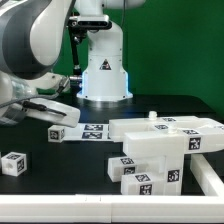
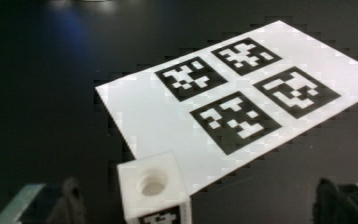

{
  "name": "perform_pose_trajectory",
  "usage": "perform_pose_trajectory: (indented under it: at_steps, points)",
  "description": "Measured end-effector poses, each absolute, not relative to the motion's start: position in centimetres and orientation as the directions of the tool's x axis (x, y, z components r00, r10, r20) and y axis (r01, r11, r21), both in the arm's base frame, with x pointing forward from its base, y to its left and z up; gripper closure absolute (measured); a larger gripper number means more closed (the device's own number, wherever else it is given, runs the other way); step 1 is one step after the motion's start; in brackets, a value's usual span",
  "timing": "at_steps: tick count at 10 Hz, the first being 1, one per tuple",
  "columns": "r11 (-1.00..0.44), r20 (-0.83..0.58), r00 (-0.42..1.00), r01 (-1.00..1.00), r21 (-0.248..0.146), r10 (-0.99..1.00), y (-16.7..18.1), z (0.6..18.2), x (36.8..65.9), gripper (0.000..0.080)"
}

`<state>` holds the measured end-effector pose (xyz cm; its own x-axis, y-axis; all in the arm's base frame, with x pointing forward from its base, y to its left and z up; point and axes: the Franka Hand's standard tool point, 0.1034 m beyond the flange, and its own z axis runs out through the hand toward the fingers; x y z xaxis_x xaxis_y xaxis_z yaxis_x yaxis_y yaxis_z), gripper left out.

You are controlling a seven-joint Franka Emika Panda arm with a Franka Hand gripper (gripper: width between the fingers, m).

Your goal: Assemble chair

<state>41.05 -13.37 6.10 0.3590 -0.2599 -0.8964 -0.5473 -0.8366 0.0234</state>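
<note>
My gripper (image 1: 58,113) hangs open above a short white chair bar (image 1: 57,132) that lies on the black table by the marker board's end. In the wrist view the bar (image 2: 153,187) shows a round hole on its upper face and a tag at its end. It lies between my gripper's (image 2: 197,205) dark fingertips (image 2: 53,201), apart from both and nearer one of them. A stack of joined white chair blocks and bars (image 1: 160,142) with tags stands at the exterior view's right. A lone tagged cube (image 1: 13,162) sits at the front left.
The marker board (image 2: 247,92) with its square tags lies flat just past the bar, also seen as the marker board (image 1: 88,130) in the exterior view. The robot's white base (image 1: 105,72) stands behind it. Another white part (image 1: 210,176) lies at the front right edge.
</note>
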Motion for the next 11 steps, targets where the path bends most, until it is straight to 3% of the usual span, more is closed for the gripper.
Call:
perform_pose_trajectory:
  at_steps: [3,5,7,11]
  points:
    - [-0.835,-0.897,0.358,-0.550,0.022,-0.259,-13.6,5.6,40.7,0.0151]
    - [-0.820,-0.920,0.287,-0.570,0.060,-0.268,-14.1,2.7,38.0,0.0151]
    - [-0.814,-0.929,0.250,-0.574,0.086,-0.274,-14.0,1.3,37.0,0.0151]
    - [-0.799,-0.927,0.229,-0.590,0.111,-0.298,-14.1,0.7,36.7,0.0151]
